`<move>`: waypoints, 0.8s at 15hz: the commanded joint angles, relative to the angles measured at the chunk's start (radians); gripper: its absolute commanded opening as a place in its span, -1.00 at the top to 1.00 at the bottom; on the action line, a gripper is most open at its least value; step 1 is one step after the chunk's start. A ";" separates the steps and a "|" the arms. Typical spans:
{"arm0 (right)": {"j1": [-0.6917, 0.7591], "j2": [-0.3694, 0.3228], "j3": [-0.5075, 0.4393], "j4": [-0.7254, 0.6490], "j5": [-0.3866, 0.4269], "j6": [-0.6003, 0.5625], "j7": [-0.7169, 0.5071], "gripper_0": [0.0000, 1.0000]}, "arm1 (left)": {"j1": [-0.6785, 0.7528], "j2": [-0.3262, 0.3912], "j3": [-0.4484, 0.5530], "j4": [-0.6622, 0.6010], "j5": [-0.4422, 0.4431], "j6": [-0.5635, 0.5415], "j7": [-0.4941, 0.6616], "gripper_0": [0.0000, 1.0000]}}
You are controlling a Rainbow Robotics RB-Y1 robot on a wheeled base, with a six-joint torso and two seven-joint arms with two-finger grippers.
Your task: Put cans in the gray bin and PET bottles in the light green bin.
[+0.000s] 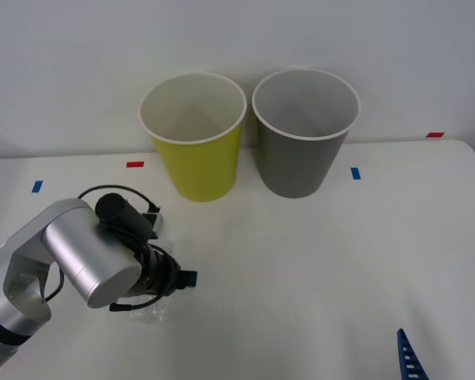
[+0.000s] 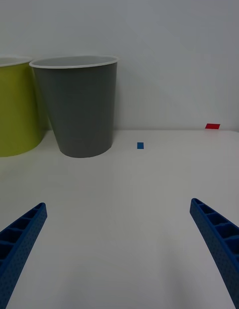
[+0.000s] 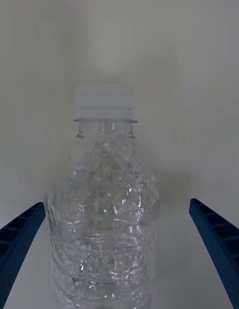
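A small clear ribbed PET bottle (image 3: pixel 104 209) with a pale cap sits between the two blue fingers of my left gripper (image 3: pixel 117 204). The fingers stand open on either side and are apart from it. In the front view the left gripper (image 1: pixel 165 294) hangs low over the table's front left, and the arm hides most of the bottle (image 1: pixel 153 313). The light green bin (image 1: pixel 194 138) and the gray bin (image 1: pixel 305 134) stand side by side at the back. My right gripper (image 2: pixel 118 204) is open and holds nothing, at the front right (image 1: pixel 443 348). Cans are out of view.
Small red and blue tape marks (image 1: pixel 355 172) lie on the white table near the back edge. A plain wall stands behind the bins. The gray bin (image 2: pixel 79 107) and the light green bin (image 2: pixel 17 107) are far ahead of the right gripper.
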 commanded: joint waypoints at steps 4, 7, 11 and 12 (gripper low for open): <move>0.000 0.000 0.000 0.000 0.000 0.000 0.000 -1.00 | -0.027 -0.058 0.000 0.093 -0.047 -0.001 -0.037 -1.00; 0.000 0.000 0.000 0.000 0.000 0.000 0.000 -1.00 | -0.027 -0.069 0.000 0.104 -0.062 -0.003 -0.060 -1.00; 0.000 0.000 0.000 0.000 0.000 0.000 0.000 -1.00 | -0.026 -0.069 0.000 0.104 -0.065 -0.015 -0.089 1.00; 0.000 0.000 0.000 0.000 0.000 0.000 0.000 -1.00 | -0.026 -0.068 0.000 0.101 -0.066 -0.015 -0.092 1.00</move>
